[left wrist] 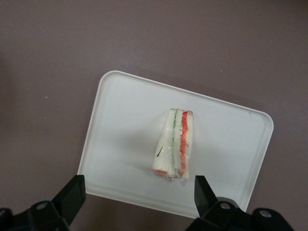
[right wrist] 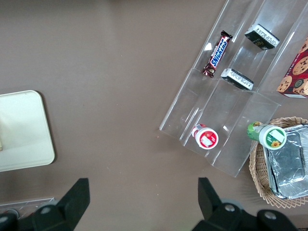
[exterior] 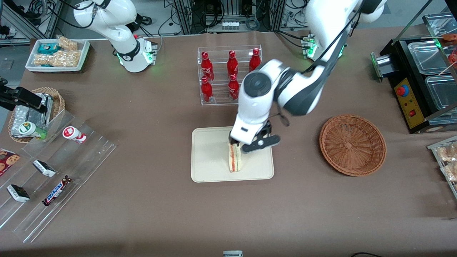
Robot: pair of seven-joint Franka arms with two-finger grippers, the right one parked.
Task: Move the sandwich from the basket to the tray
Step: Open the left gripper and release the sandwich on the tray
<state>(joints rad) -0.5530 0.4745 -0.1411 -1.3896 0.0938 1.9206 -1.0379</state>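
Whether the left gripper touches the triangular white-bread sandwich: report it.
Apart. The left wrist view shows the gripper open above the flat cream rectangular tray, bare tray between each finger and the sandwich.

Five red bottles [exterior: 232, 65], one sandwich [exterior: 235, 159]

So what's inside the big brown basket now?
Nothing that shows: the basket has only its woven bottom in the front view. The sandwich lies on the tray, with the hand open above it. The patch of tray under the sandwich is covered.
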